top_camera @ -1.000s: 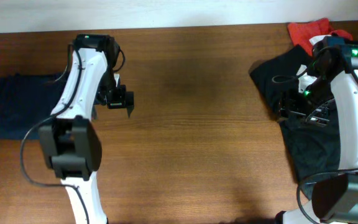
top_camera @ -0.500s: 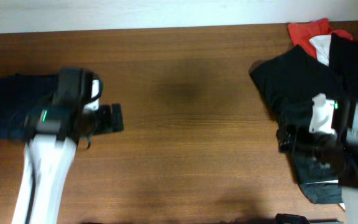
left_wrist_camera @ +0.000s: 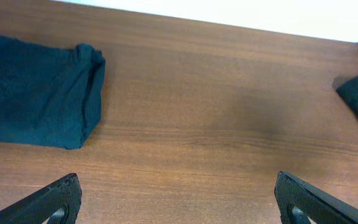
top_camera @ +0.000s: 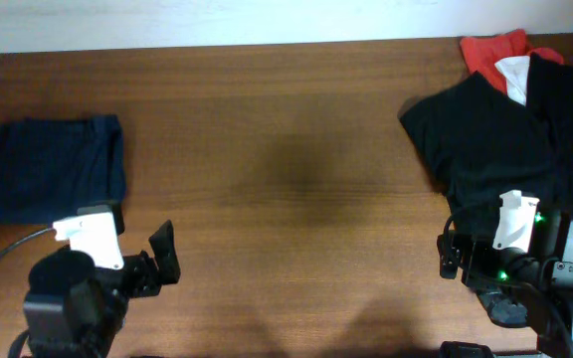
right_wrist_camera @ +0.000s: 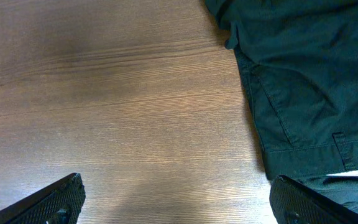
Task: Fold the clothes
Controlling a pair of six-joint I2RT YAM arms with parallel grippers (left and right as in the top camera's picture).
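Looking down from overhead, you find the folded navy shorts lying flat at one end of the tabletop. They form a tidy rectangle, and the thick gathered edge is on the side toward the middle of the wood. Your left fingers hang near the shorts, off the corner closest to the robot, and are not touching the cloth. On the left wrist camera those fingers are spread wide with only bare wood between them. They grip nothing, and the shorts sit ahead of them and off to one side.

Well apart from the shorts, at the opposite end of the tabletop, a black garment sprawls loose and unfolded. A red piece and a white piece poke out from its edge on the side farther from the robot than the shorts. Your right fingers sit at the edge of the black garment that faces the shorts, about as close to the robot as the left fingers.

On the right wrist camera they also stand wide open and empty. Brown wood fills the gap between them, and the black cloth, with a seam and a small loop showing, lies on the side away from the shorts. The finger over that hem does not touch the cloth.
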